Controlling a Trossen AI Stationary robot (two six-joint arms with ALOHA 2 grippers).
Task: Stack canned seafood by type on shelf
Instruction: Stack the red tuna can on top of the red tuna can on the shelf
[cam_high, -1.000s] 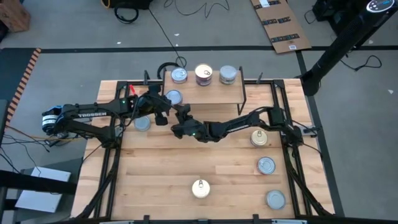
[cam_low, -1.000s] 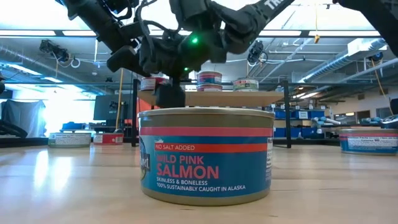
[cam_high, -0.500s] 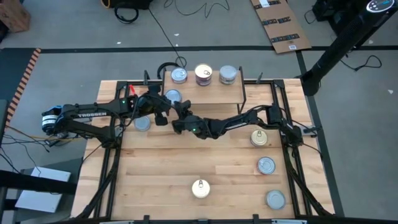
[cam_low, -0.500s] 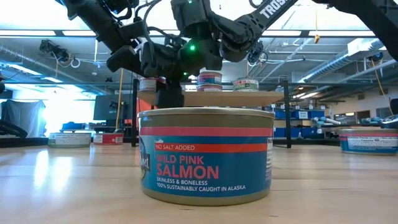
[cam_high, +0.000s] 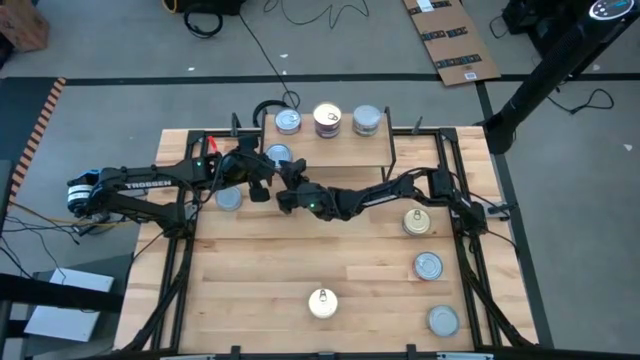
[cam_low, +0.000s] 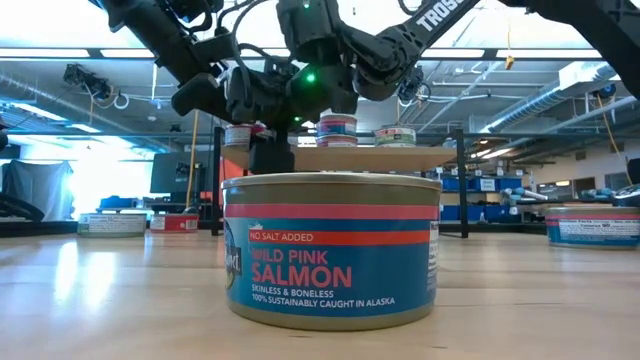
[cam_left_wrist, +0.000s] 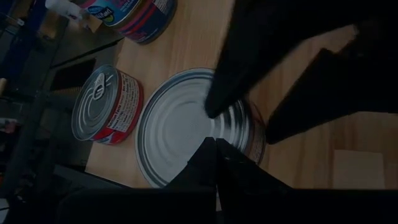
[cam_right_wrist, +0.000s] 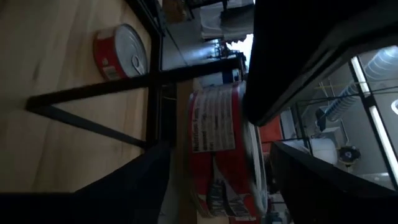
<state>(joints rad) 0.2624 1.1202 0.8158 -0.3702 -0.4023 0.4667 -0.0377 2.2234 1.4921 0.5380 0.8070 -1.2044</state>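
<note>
Reaching in from the table's left edge, the left arm ends beside the shelf's left legs. Left gripper (cam_high: 262, 183) is clenched shut with nothing between its fingers, poised over a silver-topped can (cam_left_wrist: 193, 127) that lies flat on the shelf. Just beside that one, in the left wrist view, sits a smaller-looking red-sided can (cam_left_wrist: 106, 106). One more can (cam_high: 229, 199) rests on the table under the left arm.

Shelf (cam_high: 330, 148), light wood on black legs, stands at the table's far edge, centre. Three more cans on it in a row: silver top (cam_high: 288, 121), purple-labelled top (cam_high: 327, 119), grey top (cam_high: 366, 121).

Right gripper (cam_high: 284, 185) is just right of the left one, by the shelf's front-left corner, jaws spread wide around a red-labelled can (cam_right_wrist: 224, 149). Whether the fingers touch it, cannot tell.

Centre front: gold-topped salmon can (cam_high: 322, 302), close to the low camera, blue and red label.

Right side of table: gold-topped can (cam_high: 417, 222), then two silver-topped cans (cam_high: 428, 266) and (cam_high: 442, 320), well apart, in a line toward the front edge.
</note>
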